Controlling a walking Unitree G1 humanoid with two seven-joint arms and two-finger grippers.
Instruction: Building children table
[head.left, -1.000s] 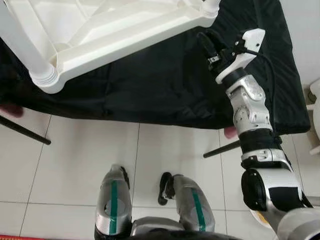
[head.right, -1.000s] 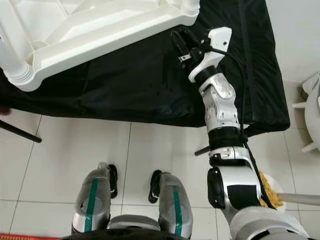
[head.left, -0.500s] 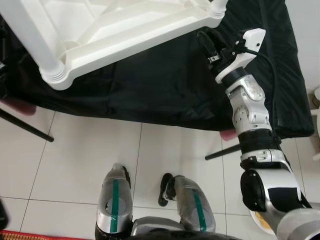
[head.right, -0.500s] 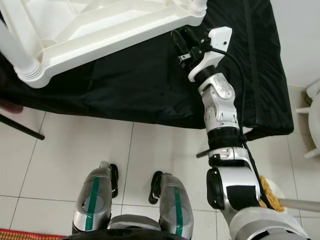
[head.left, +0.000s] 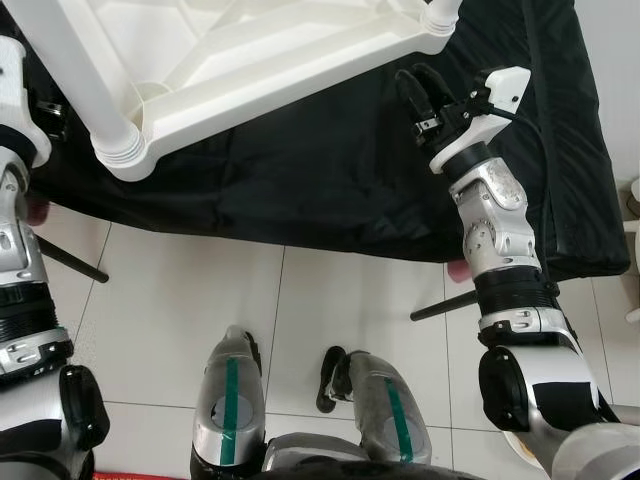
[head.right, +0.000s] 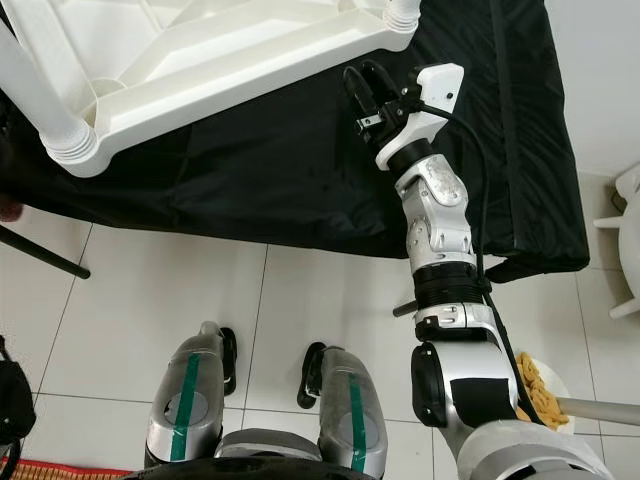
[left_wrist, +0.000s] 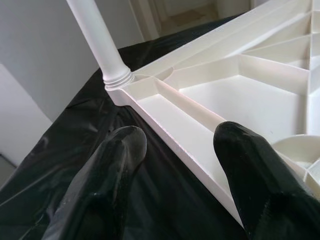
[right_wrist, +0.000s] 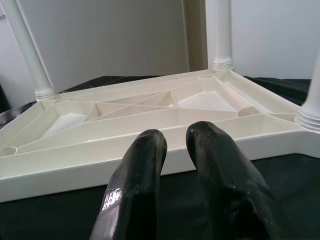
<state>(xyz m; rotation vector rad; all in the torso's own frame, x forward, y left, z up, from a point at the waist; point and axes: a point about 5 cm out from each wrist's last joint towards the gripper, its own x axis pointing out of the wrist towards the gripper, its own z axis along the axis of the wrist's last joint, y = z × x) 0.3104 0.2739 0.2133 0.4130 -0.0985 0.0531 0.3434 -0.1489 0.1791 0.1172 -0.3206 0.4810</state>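
The white plastic children's table (head.left: 260, 60) lies upside down on a black cloth (head.left: 330, 170), its ribbed underside facing up. A white leg (head.left: 75, 70) stands in the near left corner socket, and another leg (right_wrist: 222, 35) stands at a far corner. My right gripper (head.left: 418, 85) hovers just off the table's near right corner, open by a narrow gap with nothing between its fingers (right_wrist: 145, 150). My left gripper (left_wrist: 177, 145) is open wide and faces the table's rim (left_wrist: 165, 130) near a leg (left_wrist: 97, 37), without touching it.
The cloth-covered surface stands on thin black rods (head.left: 60, 258), one also at the right (head.left: 445, 303). White floor tiles (head.left: 170, 320) lie below, with my own legs (head.left: 230, 400) on them. A white bucket with a yellow mop (head.right: 540, 390) sits on the floor at the right.
My left arm has risen into view at the left, beside the table's near left corner. The right gripper has shifted only slightly. The camera has moved a little.
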